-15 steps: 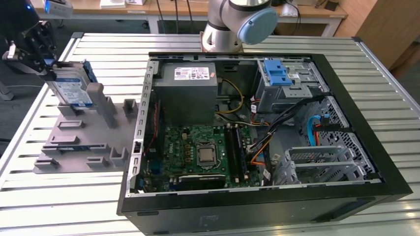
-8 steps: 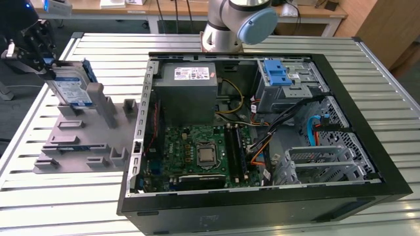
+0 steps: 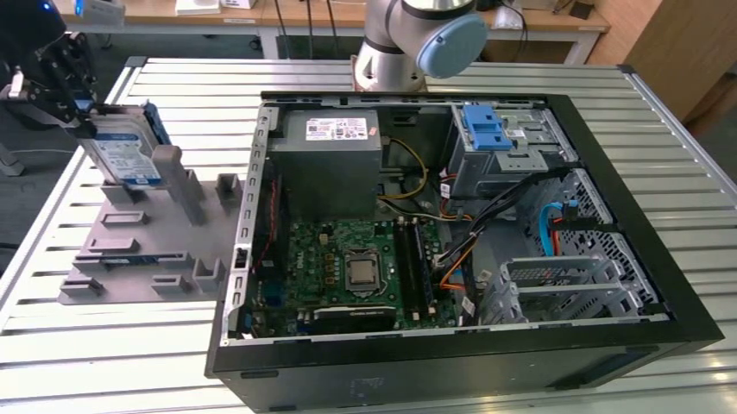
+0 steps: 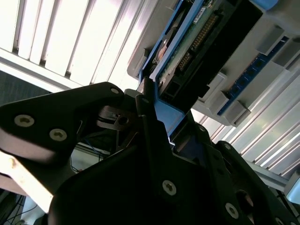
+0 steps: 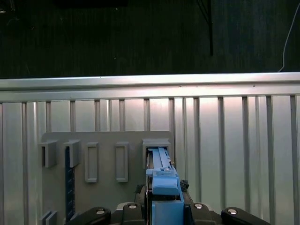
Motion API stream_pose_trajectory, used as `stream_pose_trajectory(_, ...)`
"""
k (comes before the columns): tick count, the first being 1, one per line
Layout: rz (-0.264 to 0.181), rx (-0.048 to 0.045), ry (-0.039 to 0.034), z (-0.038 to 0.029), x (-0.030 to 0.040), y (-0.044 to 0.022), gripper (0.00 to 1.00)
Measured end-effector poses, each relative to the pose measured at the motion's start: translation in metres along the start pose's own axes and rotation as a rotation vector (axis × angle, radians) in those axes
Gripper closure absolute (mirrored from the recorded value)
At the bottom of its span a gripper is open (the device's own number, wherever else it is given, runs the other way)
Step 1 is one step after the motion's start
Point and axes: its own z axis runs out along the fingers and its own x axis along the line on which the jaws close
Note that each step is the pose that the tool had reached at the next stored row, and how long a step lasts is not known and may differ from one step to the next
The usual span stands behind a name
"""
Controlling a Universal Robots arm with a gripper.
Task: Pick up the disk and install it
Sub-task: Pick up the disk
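The gripper was clamped tight on the disk, pinching its blue caddy! The disk stood upright at the grey rack, beside the open computer case.

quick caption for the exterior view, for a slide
Gripper shut on the disk at the grey rack, beside the open computer case.

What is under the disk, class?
A grey slotted holder on the slatted metal table lies under the disk. The holder's posts partly cover the disk's bottom edge, so whether it sits in a slot is hidden.
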Motion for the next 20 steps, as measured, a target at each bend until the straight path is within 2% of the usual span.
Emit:
stream_pose_trajectory(6, 0.0, 0.0001, 0.0, -0.0033, 0.0, 0.0, 0.64)
stream_pose_trajectory(20, 0.0, -0.0004, 0.0, -0.0055, 0.0, 0.0, 0.64)
